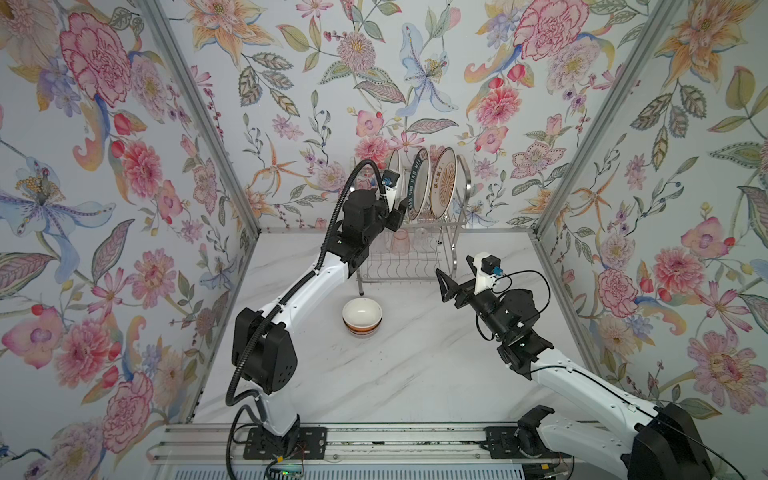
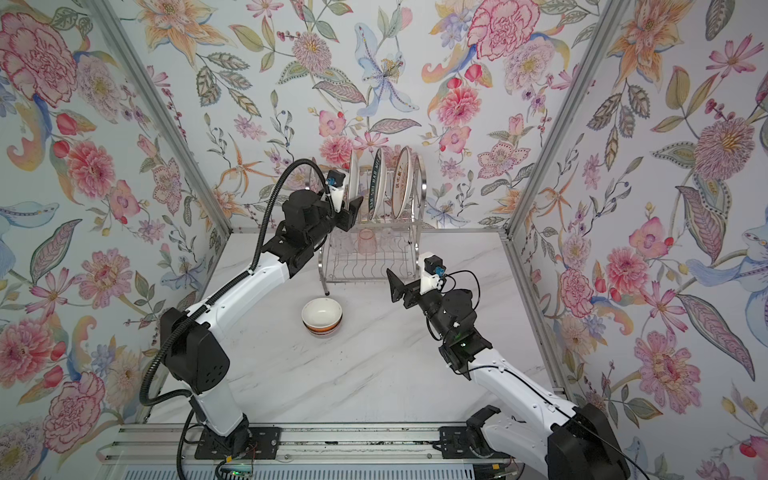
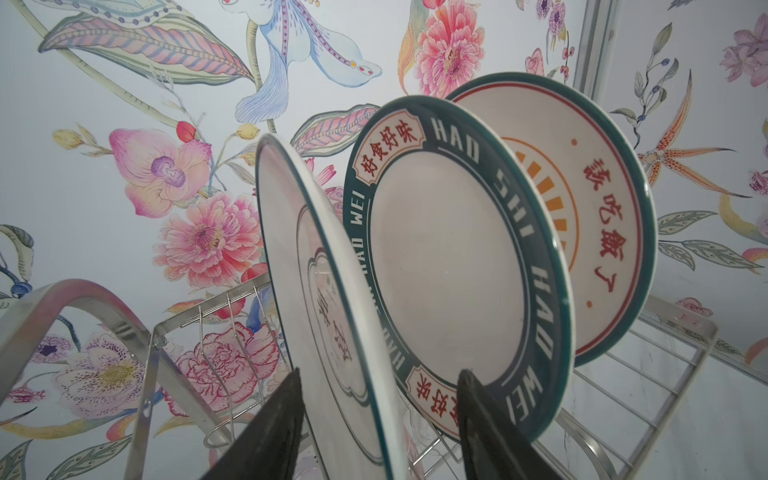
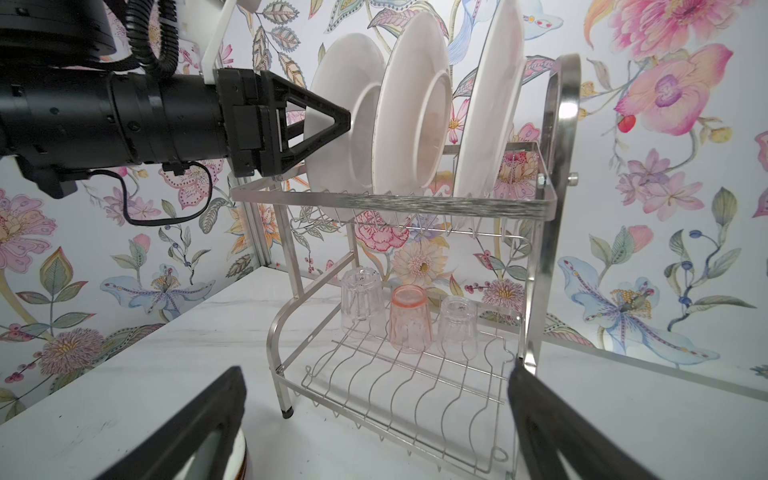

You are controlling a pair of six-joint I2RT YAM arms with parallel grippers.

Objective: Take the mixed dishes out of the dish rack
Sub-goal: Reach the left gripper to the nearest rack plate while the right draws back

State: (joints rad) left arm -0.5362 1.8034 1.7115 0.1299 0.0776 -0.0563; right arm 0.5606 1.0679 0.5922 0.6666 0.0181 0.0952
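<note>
Early stage. Bowl (image 1: 361, 318) out on tabletop (image 1: 415, 374), lower centre in both top views. Left in rack (image 2: 370, 268), upper centre: three plates (image 3: 457, 270) on top, three glasses (image 4: 409, 320) below. Left hand (image 3: 380, 374) half-spread, straddling white plate (image 3: 316, 291), not pinching yet. Right hand (image 4: 374, 368) spread wide, empty.

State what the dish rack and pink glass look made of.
The dish rack: likely stainless steel, brushed and shiny; silvery bands and wires catch light. The pink glass: translucent tinted glass or plastic, cannot tell which; wires show through.
</note>
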